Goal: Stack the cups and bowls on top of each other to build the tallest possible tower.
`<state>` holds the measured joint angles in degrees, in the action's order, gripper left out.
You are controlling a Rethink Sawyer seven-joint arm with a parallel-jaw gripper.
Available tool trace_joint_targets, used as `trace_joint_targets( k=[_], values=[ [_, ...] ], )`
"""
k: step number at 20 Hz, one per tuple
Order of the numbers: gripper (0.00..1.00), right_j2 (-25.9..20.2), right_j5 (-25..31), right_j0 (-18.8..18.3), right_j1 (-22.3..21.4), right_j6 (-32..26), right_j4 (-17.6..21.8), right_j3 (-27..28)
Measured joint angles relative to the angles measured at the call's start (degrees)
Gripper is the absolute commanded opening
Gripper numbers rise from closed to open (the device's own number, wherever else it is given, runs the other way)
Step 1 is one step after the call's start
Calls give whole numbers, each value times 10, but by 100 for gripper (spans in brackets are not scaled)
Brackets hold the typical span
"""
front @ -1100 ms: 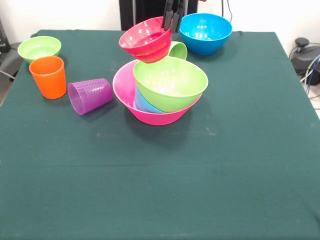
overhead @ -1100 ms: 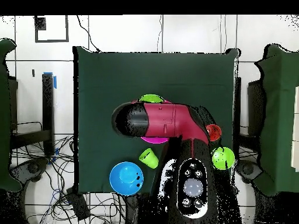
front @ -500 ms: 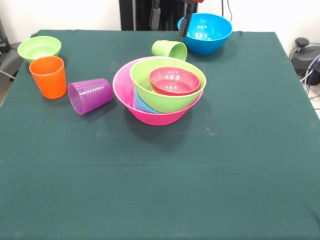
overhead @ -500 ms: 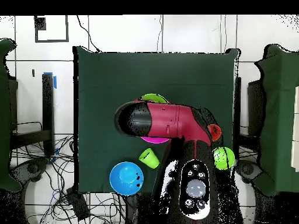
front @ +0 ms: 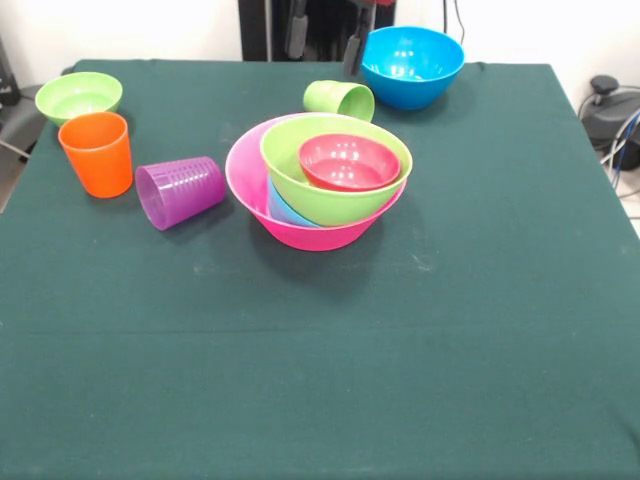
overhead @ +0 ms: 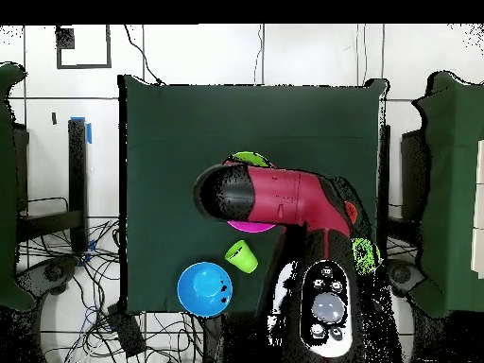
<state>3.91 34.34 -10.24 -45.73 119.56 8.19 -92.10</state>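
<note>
Bowls sit nested mid-tabletop (front: 480,330): the red bowl (front: 348,162) in the green bowl (front: 335,195), over a light blue piece, all in the pink bowl (front: 300,228). My hand (front: 352,50) hangs by the blue bowl (front: 412,66), empty, its fingers spread open. The green cup (front: 339,99) and purple cup (front: 180,191) lie tipped; the orange cup (front: 97,152) stands.

A dark green cloth (front: 420,340) covers the table (overhead: 142,189), with tangled cables (overhead: 90,312) lying on the pale tiled floor (overhead: 312,52) beside one table edge.
</note>
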Motion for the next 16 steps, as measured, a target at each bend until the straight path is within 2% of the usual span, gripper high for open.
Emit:
trace_joint_targets(
  k=[4, 5, 9, 12, 16],
  values=[
    [100, -59, -44, -82, 14, 0, -11, 0],
    [100, -89, -56, -130, 28, 0, -12, 1],
    [100, -134, -60, -208, 61, -2, -11, 5],
    [100, -159, -60, -250, 85, -5, -7, 9],
    [100, -188, -60, -286, 112, -8, 8, 14]
  ],
)
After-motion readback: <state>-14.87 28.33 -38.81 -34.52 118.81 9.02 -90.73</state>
